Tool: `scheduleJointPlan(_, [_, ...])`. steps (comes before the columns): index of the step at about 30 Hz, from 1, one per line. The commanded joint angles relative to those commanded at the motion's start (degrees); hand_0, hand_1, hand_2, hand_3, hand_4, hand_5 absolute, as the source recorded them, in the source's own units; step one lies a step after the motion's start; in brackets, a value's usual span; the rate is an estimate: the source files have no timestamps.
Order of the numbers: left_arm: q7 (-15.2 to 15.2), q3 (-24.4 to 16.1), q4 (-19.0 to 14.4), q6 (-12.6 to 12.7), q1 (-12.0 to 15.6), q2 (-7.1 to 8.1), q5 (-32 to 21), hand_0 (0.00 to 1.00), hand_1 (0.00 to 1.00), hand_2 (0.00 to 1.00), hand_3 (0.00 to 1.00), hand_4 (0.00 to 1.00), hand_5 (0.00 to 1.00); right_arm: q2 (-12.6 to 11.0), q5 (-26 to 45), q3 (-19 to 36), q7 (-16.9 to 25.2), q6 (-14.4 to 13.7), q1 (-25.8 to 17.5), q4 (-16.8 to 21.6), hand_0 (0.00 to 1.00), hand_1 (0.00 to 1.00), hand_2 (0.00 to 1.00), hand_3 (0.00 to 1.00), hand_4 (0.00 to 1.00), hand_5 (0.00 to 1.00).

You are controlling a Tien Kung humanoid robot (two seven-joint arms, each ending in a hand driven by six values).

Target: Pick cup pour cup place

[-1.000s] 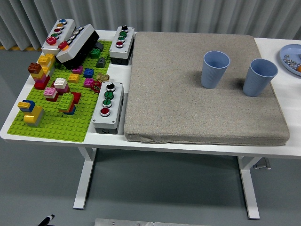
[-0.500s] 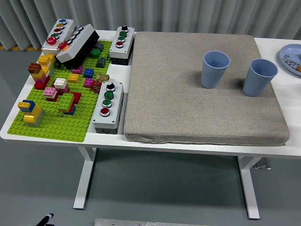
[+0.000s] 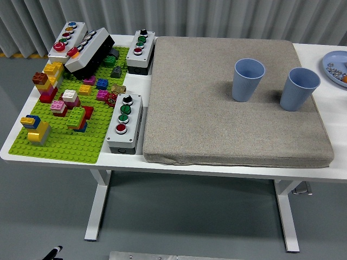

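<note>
Two light blue cups stand upright on a grey-brown mat (image 3: pixel 217 114) that covers the middle of the white table. The left cup (image 3: pixel 248 80) sits toward the mat's back right. The right cup (image 3: pixel 299 89) stands close to the mat's right edge, a short gap apart from the first. Their insides are not visible enough to tell any contents. Neither of my hands appears in the head view.
A green baseplate (image 3: pixel 65 142) with several coloured bricks fills the table's left side. Button boxes sit at the back left (image 3: pixel 68 39), back centre (image 3: pixel 140 50) and beside the mat (image 3: pixel 124 123). A blue plate (image 3: pixel 337 65) with small items shows at the right edge.
</note>
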Motion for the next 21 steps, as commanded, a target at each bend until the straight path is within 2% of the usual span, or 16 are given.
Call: scheduleJointPlan(21, [-0.08, 0.47, 0.00, 0.04, 0.06, -0.02, -0.55, 0.883, 0.845, 0.889, 0.796, 0.664, 0.998, 0.16, 0.11, -0.36, 0.08, 0.04, -0.09, -0.06, 0.863, 0.802, 0.785, 0.813, 0.812, 0.998])
